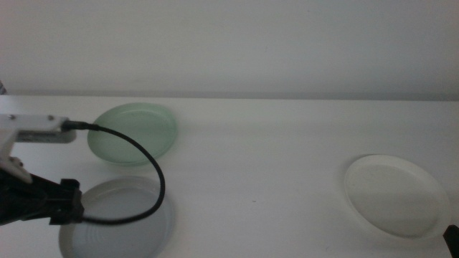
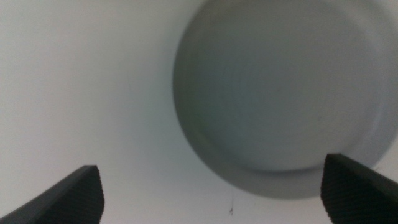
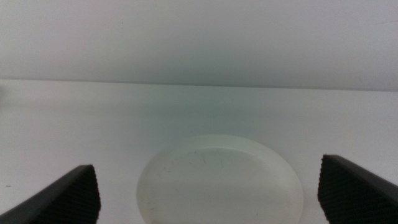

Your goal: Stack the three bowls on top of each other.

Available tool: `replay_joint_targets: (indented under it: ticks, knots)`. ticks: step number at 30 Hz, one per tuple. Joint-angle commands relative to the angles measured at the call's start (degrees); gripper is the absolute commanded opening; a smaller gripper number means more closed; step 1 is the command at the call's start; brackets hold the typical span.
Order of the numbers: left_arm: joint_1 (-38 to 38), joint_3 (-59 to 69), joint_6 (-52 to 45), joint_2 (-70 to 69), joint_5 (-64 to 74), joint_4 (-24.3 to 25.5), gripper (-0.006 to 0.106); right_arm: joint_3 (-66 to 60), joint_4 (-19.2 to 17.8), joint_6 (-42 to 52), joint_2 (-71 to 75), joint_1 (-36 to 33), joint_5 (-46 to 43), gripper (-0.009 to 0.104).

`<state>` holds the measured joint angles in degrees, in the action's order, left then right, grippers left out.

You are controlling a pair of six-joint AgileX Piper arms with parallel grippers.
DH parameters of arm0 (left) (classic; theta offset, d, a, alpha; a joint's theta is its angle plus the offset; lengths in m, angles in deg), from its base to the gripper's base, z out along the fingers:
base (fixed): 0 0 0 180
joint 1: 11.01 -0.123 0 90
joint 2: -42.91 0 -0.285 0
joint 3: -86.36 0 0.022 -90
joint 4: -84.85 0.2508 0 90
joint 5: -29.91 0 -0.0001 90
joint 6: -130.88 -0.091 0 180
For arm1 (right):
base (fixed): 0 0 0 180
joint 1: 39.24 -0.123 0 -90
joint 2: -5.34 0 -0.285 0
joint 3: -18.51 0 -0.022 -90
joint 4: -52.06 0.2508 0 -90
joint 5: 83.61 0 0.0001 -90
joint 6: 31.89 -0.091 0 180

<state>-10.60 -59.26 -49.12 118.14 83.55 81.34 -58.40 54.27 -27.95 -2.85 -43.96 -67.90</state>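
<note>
While we look down at the white table (image 1: 272, 165), we see it is the biggest thing, and all three bowls sit on it. Next comes our left arm, reaching in from the left side with a black cable (image 1: 147, 172) looping off it. Our left pincer (image 2: 211, 199) hangs right above the grey bowl (image 1: 118, 222), and its two dark jaws are spread wide, with nothing between them. That grey bowl sits just under and a bit ahead of this pincer. Farther out past it lies the mint green bowl (image 1: 136, 132), close to the grey one. Our right pincer (image 3: 208, 202) waits well above the table, jaws also wide, and the white bowl (image 3: 221, 180) sits just in front of it, far away from the other two.
</note>
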Motion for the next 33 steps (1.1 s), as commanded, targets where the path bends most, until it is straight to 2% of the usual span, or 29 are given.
replay_joint_targets:
  ticks: [1, 11, 22, 26, 33]
  knots:
    - [0.1, -1.4, 0.0, 4.2, 1.4, 0.3, 0.094, -2.4, -0.5, 0.4, 0.3, 0.2, -0.1, 0.093]
    - [0.0, -1.4, 3.8, 13.2, -6.3, 5.9, 0.094, -2.4, -0.5, 0.4, 0.3, 0.2, -0.1, 0.093]
    - [-0.6, -1.4, 3.9, 24.5, -10.4, 5.5, 0.093, -2.4, -0.5, 0.4, 0.3, 0.2, -0.1, 0.093]
    - [-0.6, -1.4, 3.9, 26.1, -10.7, 5.0, 0.086, -2.4, -0.5, 0.4, 0.3, 0.2, -0.1, 0.093]
    - [-0.6, -1.4, 3.8, 29.0, -10.7, 4.0, 0.059, -2.4, -0.5, 0.4, 0.3, 0.2, -0.1, 0.093]
